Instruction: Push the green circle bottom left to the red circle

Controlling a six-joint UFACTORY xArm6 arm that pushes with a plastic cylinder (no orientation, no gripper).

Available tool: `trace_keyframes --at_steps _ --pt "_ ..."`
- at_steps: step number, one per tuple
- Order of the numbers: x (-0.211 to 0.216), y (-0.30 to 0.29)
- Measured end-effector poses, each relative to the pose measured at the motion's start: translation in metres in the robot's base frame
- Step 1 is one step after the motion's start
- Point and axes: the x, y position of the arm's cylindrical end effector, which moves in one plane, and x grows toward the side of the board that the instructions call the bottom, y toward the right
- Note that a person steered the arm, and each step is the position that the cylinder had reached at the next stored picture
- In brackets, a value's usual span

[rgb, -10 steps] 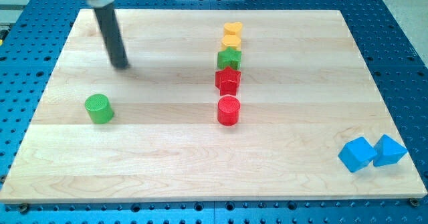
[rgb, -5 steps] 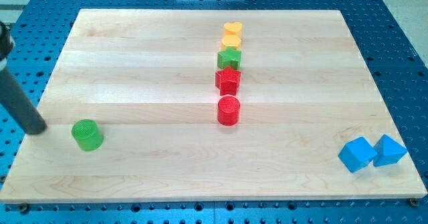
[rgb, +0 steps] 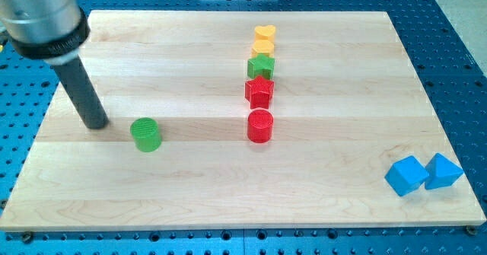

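Note:
The green circle (rgb: 145, 135) is a short green cylinder on the wooden board, left of centre. The red circle (rgb: 259, 125) is a red cylinder near the board's middle, to the right of the green one and slightly higher in the view. My tip (rgb: 97, 123) rests on the board just left of the green circle and slightly above it, with a small gap between them. The dark rod rises from the tip toward the view's top left.
Above the red circle a column runs upward: a red star (rgb: 259, 91), a green star (rgb: 261, 66), and yellow blocks (rgb: 264, 39). Two blue blocks (rgb: 423, 173) lie at the bottom right. The wooden board (rgb: 342, 80) sits on a blue perforated table.
The green circle first slid down-left, then right and up toward the red circle. My tip swung from the upper left out past the board's left edge, then back to just left of the green circle.

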Motion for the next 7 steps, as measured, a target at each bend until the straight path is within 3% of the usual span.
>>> trace_keyframes --at_steps 1,2,3,4,5,7 --pt "0.005 0.015" --pt "0.073 0.094" --pt "0.111 0.166" --pt "0.103 0.198" --pt "0.102 0.198" --pt "0.102 0.089"
